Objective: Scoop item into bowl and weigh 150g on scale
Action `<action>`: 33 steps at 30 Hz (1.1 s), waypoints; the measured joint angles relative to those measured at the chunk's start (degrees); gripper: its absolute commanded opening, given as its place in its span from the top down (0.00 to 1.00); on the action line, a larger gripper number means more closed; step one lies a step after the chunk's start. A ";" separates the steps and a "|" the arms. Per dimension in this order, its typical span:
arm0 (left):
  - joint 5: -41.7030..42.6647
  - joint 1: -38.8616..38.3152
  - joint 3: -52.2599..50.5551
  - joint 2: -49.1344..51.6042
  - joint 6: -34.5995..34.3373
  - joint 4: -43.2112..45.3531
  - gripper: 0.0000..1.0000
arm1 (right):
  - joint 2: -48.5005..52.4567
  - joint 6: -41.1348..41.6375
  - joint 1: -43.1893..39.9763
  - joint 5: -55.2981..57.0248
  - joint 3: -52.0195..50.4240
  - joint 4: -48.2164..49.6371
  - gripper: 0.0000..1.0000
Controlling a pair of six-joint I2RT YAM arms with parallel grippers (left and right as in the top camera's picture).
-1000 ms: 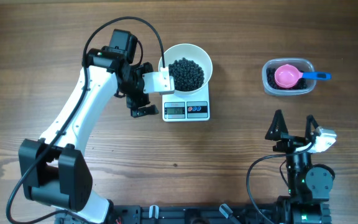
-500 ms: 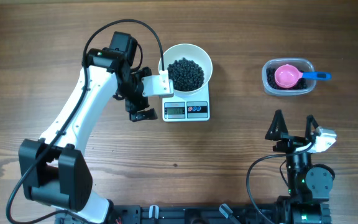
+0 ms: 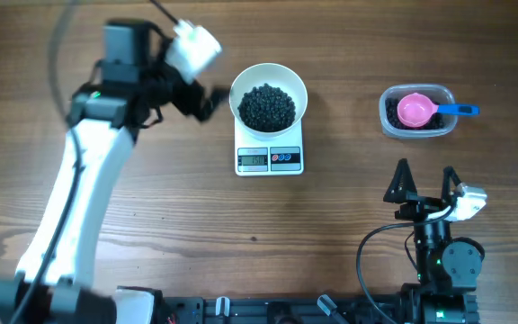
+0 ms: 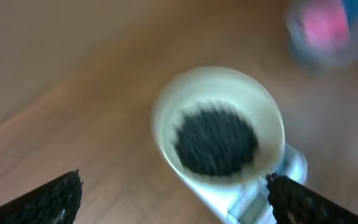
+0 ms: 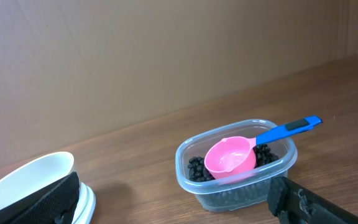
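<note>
The white bowl (image 3: pixel 288 79) stands on the scale (image 3: pixel 293 160) at mid-table, holding a dark heap of the black beans (image 3: pixel 268 106). My left gripper (image 3: pixel 192 97) hangs raised to the left of the bowl, open and empty. Its wrist view is blurred: the bowl (image 4: pixel 166 106) and beans (image 4: pixel 216 140) lie ahead between its wide fingers (image 4: pixel 51 199). My right gripper (image 3: pixel 425 184) rests open near the front right edge, nothing between its fingers (image 5: pixel 319 202). More beans (image 5: pixel 197 168) lie in the clear tub.
A clear plastic tub (image 3: pixel 392 121) at the right holds a pink scoop (image 3: pixel 413 110) with a blue handle (image 3: pixel 461 111). In the right wrist view the tub (image 5: pixel 241 186) sits just ahead and the bowl's edge (image 5: pixel 23 177) shows at the left.
My left arm has lifted from beside the scale's left edge and swung up and away toward the far edge of the table. The right arm, bowl and scoop have not moved.
</note>
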 measured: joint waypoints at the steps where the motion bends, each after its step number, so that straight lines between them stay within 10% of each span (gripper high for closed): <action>1: -4.70 0.59 0.02 -2.93 -10.82 3.37 0.00 | 0.02 0.00 0.00 0.00 0.00 0.02 0.00; 7: -19.63 1.16 -2.23 -14.62 -29.59 8.31 0.00 | 0.00 0.00 0.00 0.00 0.00 0.00 0.00; 17: -24.04 5.77 -35.85 -48.50 -46.80 34.71 0.00 | 0.00 0.00 0.00 0.00 0.00 0.00 0.00; 33: -24.00 5.99 -62.20 -85.77 -51.01 41.79 0.00 | 0.00 0.00 0.00 0.00 0.00 -0.02 0.00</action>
